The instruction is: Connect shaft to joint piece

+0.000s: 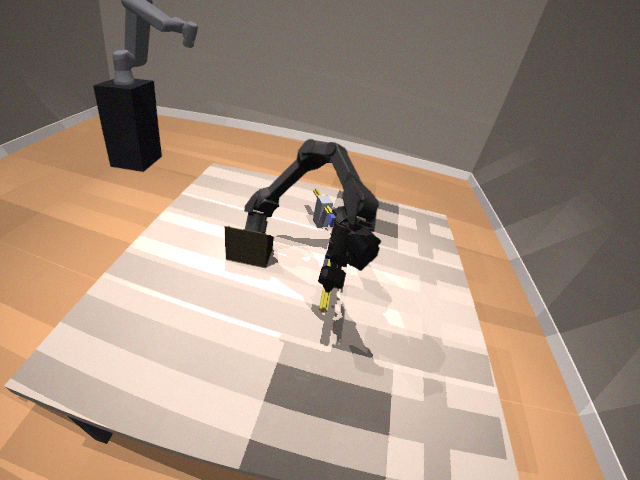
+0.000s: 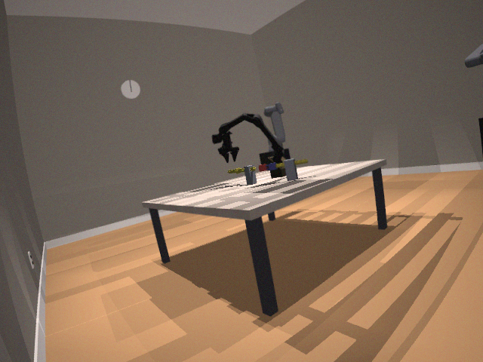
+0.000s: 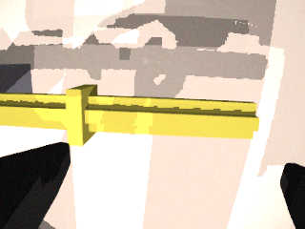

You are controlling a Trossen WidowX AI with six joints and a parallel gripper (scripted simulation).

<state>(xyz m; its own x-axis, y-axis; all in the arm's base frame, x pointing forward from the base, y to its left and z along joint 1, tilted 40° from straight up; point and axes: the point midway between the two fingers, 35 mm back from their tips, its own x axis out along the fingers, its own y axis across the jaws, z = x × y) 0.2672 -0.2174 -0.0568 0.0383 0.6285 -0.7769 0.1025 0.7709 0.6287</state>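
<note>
The second shaft is yellow, with a raised collar, and passes through its grey block. Its inner end sticks out of the block a short way from the red joint piece, with a small gap. The red piece sits beside a blue part on the end of the first yellow shaft, held in the other grey block. My gripper is open and empty above the second shaft's outer part. The arm hides the red opening in the top view.
My arm's base stands behind a dark panel on the striped table. The arm arches over the blocks. A separate grey arm stands on a black pedestal beyond the table.
</note>
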